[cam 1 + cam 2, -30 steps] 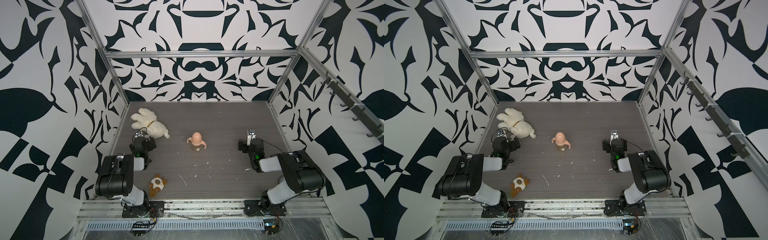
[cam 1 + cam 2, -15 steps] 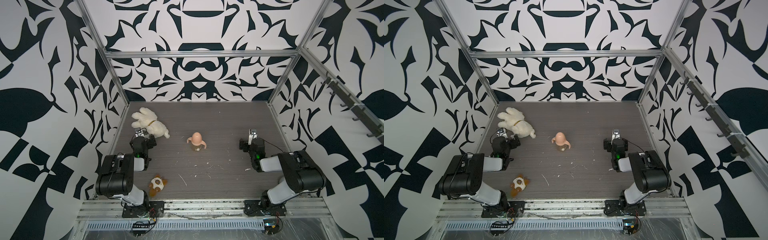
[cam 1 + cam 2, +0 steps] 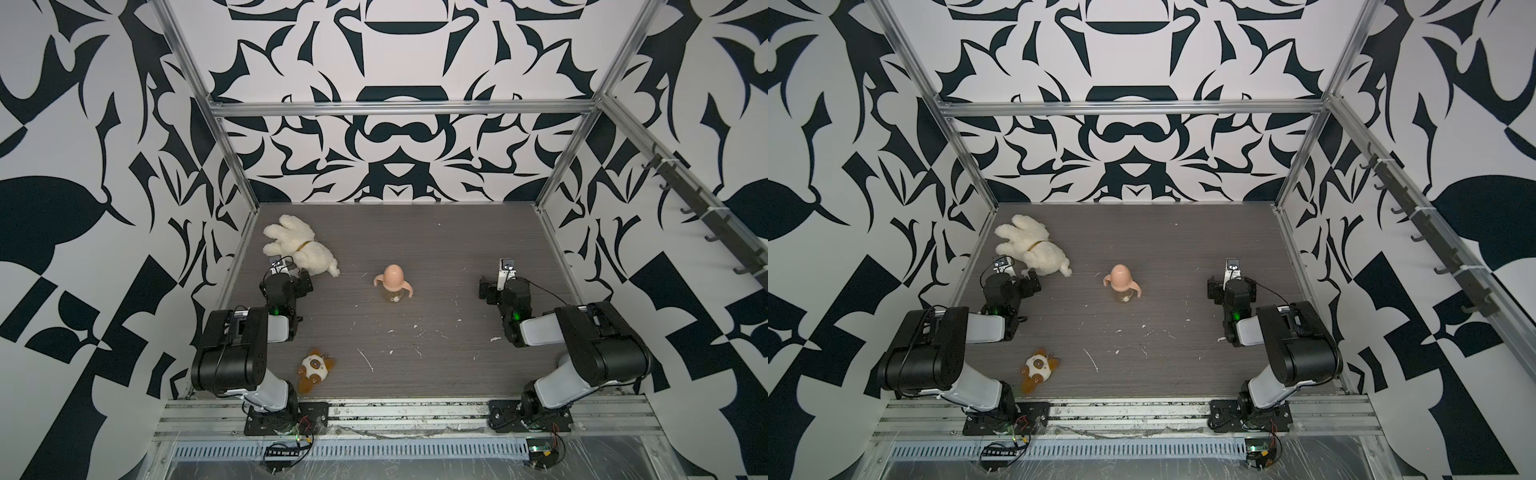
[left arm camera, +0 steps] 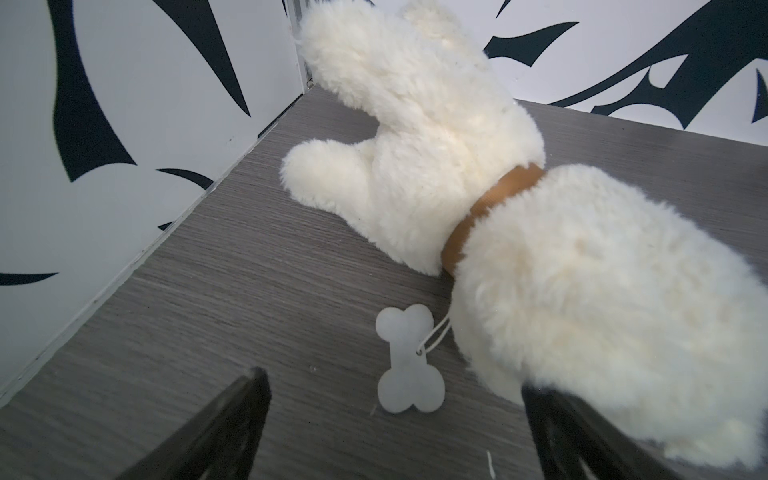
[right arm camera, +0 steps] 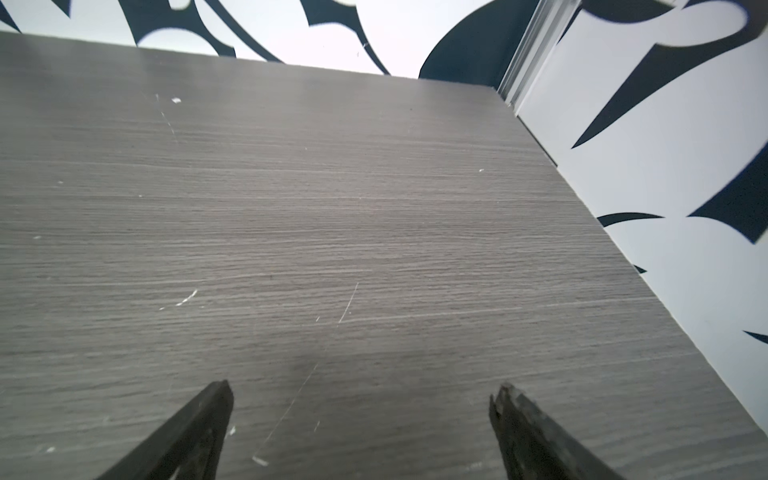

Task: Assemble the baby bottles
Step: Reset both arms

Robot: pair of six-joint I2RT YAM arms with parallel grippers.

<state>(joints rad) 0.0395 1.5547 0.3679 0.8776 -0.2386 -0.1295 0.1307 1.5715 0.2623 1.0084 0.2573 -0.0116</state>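
Baby bottle [image 3: 392, 286] stands capped mid-table (handles sticking out). Left gripper [image 4: 392, 384] gapes wide beside the white plush dog [image 4: 582, 291]; right gripper [image 5: 361, 395] gapes wide too, holding nothing.

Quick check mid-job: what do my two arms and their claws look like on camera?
The left arm and right arm both have bulky black joints, pale grey links and a green light near the wrist. A thin black cable loops along the right wrist. The left claw and right claw have dark, tapered fingers.
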